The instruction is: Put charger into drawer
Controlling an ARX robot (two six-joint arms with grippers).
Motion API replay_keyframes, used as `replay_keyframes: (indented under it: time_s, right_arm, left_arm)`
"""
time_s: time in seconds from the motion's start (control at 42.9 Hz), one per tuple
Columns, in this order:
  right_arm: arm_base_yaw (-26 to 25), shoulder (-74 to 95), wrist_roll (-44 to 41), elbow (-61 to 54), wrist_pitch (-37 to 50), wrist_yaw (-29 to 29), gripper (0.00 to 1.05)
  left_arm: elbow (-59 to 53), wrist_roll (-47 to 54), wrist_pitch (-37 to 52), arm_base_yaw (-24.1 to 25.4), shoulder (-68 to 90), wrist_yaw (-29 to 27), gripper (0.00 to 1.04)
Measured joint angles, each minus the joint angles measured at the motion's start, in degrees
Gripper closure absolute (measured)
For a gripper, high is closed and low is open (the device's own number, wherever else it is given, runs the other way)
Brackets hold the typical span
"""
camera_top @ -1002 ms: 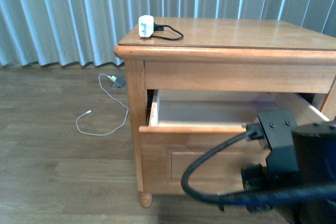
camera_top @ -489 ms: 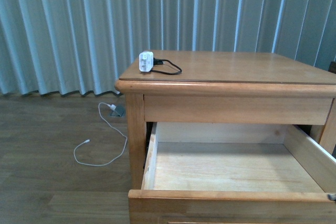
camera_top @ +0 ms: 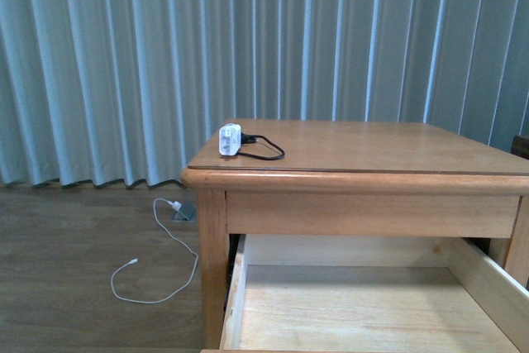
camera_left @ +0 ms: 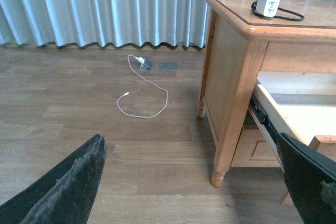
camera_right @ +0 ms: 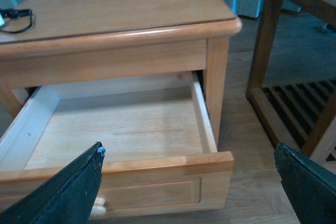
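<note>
Pulls clear of the front view, leaves the drawer (camera_top: 355,313) wide open and bare, holds left gripper (camera_left: 189,145) and right gripper (camera_right: 189,150) spread empty, with the charger (camera_top: 230,140) at the nightstand (camera_top: 380,148) top's left edge, next for pickup.

No legible text, labels or brands; charger (camera_top: 230,139) face perhaps too small.

The nightstand (camera_top: 372,155) is honey-brown wood with a smooth, shiny top. Inside the drawer (camera_top: 355,312) the wood is pale and dull. The charger (camera_top: 229,140) is smooth white plastic, with a dull black cable (camera_top: 283,154). The floor (camera_top: 74,287) is brown wood planks. The curtain (camera_top: 124,64) is soft-looking cloth.
</note>
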Motion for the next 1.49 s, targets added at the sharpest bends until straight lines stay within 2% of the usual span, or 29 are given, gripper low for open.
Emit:
replay_keyframes:
  time_s: [0.28,0.723,0.746,0.792,0.862,1.072,1.142,1.189,1.212,1.259,1.492]
  right_arm:
    - [-16.9,-7.5,2.3,-2.9,2.6,-10.3,0.08]
    - [-18.2,-7.5,3.7,-3.2,2.6,-10.9,0.08]
    - [-18.5,-7.5,3.2,-3.3,3.1,-12.2,0.10]
    - [-18.9,-8.1,0.6,-4.5,5.3,-17.6,0.20]
    - [-17.2,-9.8,-2.1,-6.2,5.4,-17.8,0.32]
    - [-9.7,-14.9,-4.3,-10.3,4.5,-10.8,0.78]
    - [-8.5,-19.7,-4.4,-10.9,-1.0,-10.0,0.94]
    - [-5.4,-22.8,-4.6,-11.7,-2.7,-4.8,1.04]
    - [-3.0,-23.5,-4.6,-11.7,-2.8,-2.3,1.03]
    - [-0.2,-24.0,-4.7,-11.8,-2.8,-1.6,1.01]
    - [0.6,-24.2,-4.7,-12.1,-2.8,-0.9,0.49]
  left_arm:
    - [0.0,0.0,0.0,0.0,0.0,0.0,0.06]
    - [0.0,0.0,0.0,0.0,0.0,0.0,0.06]
    - [0.0,0.0,0.0,0.0,0.0,0.0,0.06]
    - [0.0,0.0,0.0,0.0,0.0,0.0,0.06]
    - [0.0,0.0,0.0,0.0,0.0,0.0,0.06]
    - [0.0,0.0,0.0,0.0,0.0,0.0,0.06]
    - [0.0,0.0,0.0,0.0,0.0,0.0,0.06]
    - [0.0,0.0,0.0,0.0,0.0,0.0,0.06]
    - [0.0,0.0,0.0,0.0,0.0,0.0,0.06]
    - [0.0,0.0,0.0,0.0,0.0,0.0,0.06]
    - [0.0,0.0,0.0,0.0,0.0,0.0,0.06]
